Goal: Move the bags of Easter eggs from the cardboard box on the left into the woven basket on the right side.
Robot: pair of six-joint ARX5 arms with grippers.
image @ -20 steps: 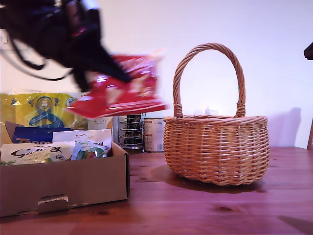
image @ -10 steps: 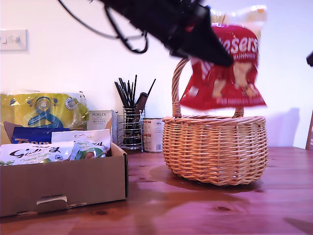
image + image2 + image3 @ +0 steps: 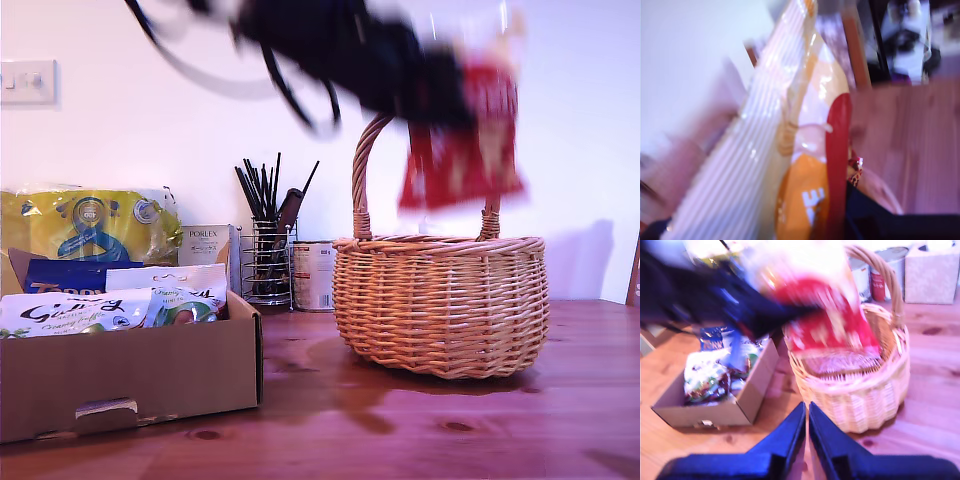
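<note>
My first end effector [image 3: 455, 95] grips the red bag [image 3: 462, 140] above the basket [image 3: 440, 300]; swinging, it could snag the handle [image 3: 365, 160] or drop outside. My second end effector [image 3: 807, 427] is closed, empty.

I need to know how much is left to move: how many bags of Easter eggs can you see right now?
4: a red bag in my first end effector above the woven basket; a blue bag and two white-and-green bags in the cardboard box. Others may be hidden.

Woven basket [image 3: 440, 305] mouth open from above, arched handle [image 3: 425, 150] spans it; red bag [image 3: 460, 150] hangs beside handle. Bare tabletop [image 3: 400, 420] between cardboard box [image 3: 130, 380] and basket.
</note>
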